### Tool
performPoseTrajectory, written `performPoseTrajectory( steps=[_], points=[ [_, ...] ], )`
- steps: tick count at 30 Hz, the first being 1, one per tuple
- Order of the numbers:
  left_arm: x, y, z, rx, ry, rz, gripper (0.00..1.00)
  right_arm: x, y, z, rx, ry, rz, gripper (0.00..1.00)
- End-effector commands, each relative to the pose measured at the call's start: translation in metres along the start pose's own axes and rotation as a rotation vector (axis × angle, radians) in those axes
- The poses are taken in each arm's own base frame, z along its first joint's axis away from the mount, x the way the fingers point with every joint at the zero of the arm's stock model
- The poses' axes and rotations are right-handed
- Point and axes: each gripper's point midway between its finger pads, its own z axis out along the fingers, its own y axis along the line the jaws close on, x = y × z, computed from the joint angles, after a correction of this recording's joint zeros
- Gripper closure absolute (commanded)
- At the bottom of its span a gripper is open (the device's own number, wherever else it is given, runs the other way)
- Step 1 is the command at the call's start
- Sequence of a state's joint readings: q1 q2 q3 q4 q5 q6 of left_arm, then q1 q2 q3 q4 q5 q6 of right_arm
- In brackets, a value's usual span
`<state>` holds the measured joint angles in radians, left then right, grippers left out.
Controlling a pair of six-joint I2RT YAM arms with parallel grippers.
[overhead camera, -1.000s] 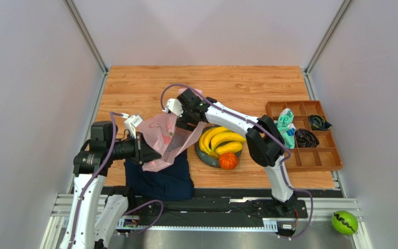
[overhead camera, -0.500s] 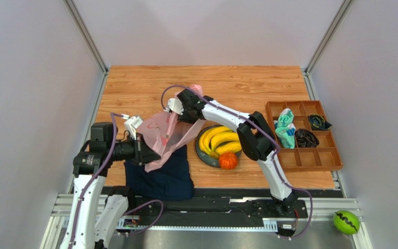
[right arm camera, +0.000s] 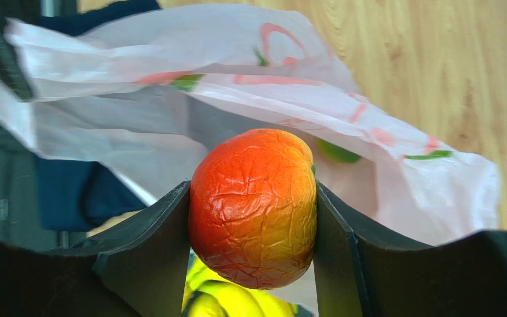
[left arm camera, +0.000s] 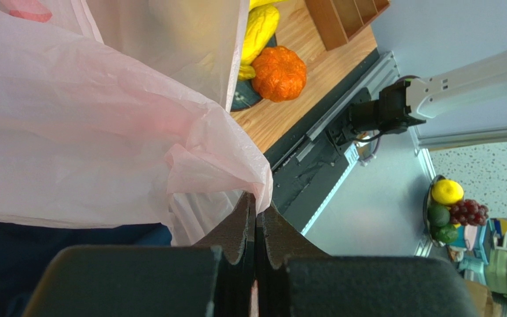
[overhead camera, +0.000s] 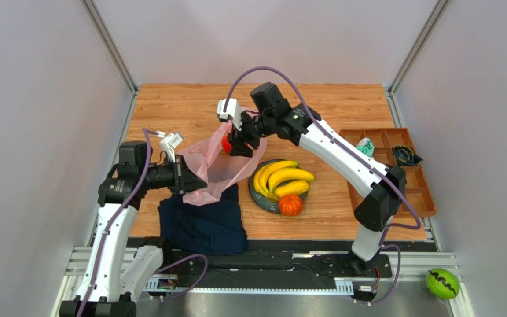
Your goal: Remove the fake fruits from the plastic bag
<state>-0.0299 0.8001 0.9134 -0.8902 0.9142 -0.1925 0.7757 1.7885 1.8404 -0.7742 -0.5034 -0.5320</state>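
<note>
The pink plastic bag (overhead camera: 215, 170) hangs open between my grippers, partly over a navy cloth (overhead camera: 203, 226). My left gripper (overhead camera: 187, 179) is shut on the bag's near edge, also seen in the left wrist view (left arm camera: 256, 201). My right gripper (overhead camera: 233, 141) is shut on a red-orange round fruit (overhead camera: 226, 144) and holds it above the bag's far rim. In the right wrist view, the fruit (right arm camera: 253, 208) sits squeezed between both fingers over the bag (right arm camera: 236, 99). A yellow banana bunch (overhead camera: 281, 177) and an orange fruit (overhead camera: 290, 205) lie on the dark plate (overhead camera: 256, 192).
A wooden compartment tray (overhead camera: 413, 198) with small cloth items stands at the right edge. A green ball (overhead camera: 442, 282) lies off the table at the lower right. Grey walls enclose the table on three sides.
My right arm has risen and swung back out of the bag's mouth, bringing the red-orange fruit up with it. My left gripper still holds the bag's edge, shifted slightly.
</note>
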Motion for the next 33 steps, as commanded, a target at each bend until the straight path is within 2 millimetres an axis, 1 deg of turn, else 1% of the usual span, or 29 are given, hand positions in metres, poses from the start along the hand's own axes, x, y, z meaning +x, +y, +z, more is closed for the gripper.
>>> performPoseTrajectory(
  steps=[1,3,4,5,6,7,8,10,11,12,14,15,19,21,26,29,31,32,33],
  points=[
    [-0.034,-0.008,-0.005,0.003,-0.087,0.099,1.00,0.025,0.033,-0.006,-0.124,0.062,0.109,0.77],
    [-0.039,-0.006,-0.005,-0.011,-0.094,0.112,1.00,0.039,0.033,-0.018,-0.102,0.097,0.110,0.77],
    [-0.040,-0.004,-0.005,-0.021,-0.097,0.120,1.00,0.037,0.037,-0.035,-0.087,0.091,0.091,0.78],
    [-0.042,-0.003,-0.005,-0.026,-0.099,0.126,1.00,0.059,0.043,-0.037,-0.099,0.134,0.115,0.77],
    [-0.043,-0.002,-0.003,-0.028,-0.097,0.123,1.00,0.068,0.041,-0.047,-0.075,0.145,0.119,0.78],
    [-0.044,-0.001,-0.003,-0.032,-0.100,0.129,1.00,0.080,0.045,-0.053,-0.072,0.168,0.120,0.78],
    [-0.046,0.000,-0.002,-0.033,-0.102,0.130,1.00,0.095,0.052,-0.065,-0.058,0.192,0.105,0.78],
    [-0.049,0.002,-0.001,-0.037,-0.103,0.133,1.00,0.115,0.053,-0.074,-0.038,0.227,0.104,0.78],
    [-0.051,0.004,-0.001,-0.039,-0.105,0.135,1.00,0.119,0.052,-0.081,-0.013,0.234,0.083,0.77],
    [-0.053,0.004,0.000,-0.040,-0.104,0.134,1.00,0.137,0.057,-0.081,-0.017,0.268,0.102,0.78],
    [-0.056,0.006,0.001,-0.044,-0.104,0.138,1.00,0.149,0.052,-0.080,0.011,0.287,0.093,0.78],
    [-0.058,0.006,0.000,-0.047,-0.107,0.144,1.00,0.160,0.050,-0.079,0.019,0.302,0.105,0.78],
    [-0.060,0.009,0.001,-0.058,-0.101,0.145,1.00,0.177,0.033,-0.070,0.060,0.315,0.094,0.77],
    [-0.060,0.009,0.001,-0.062,-0.093,0.144,1.00,0.182,0.029,-0.066,0.063,0.318,0.095,0.77],
    [-0.060,0.013,-0.001,-0.079,-0.092,0.152,1.00,0.193,0.030,-0.056,0.046,0.320,0.099,0.74],
    [-0.061,0.013,-0.001,-0.082,-0.094,0.152,1.00,0.198,0.029,-0.055,0.054,0.330,0.090,0.57],
    [-0.061,0.014,-0.002,-0.083,-0.095,0.151,1.00,0.200,0.029,-0.057,0.054,0.341,0.083,0.49],
    [-0.060,0.014,-0.001,-0.081,-0.094,0.150,1.00,0.200,0.028,-0.058,0.063,0.347,0.080,0.40],
    [-0.060,0.014,-0.001,-0.081,-0.095,0.151,1.00,0.201,0.027,-0.059,0.068,0.351,0.085,0.33]
  ],
)
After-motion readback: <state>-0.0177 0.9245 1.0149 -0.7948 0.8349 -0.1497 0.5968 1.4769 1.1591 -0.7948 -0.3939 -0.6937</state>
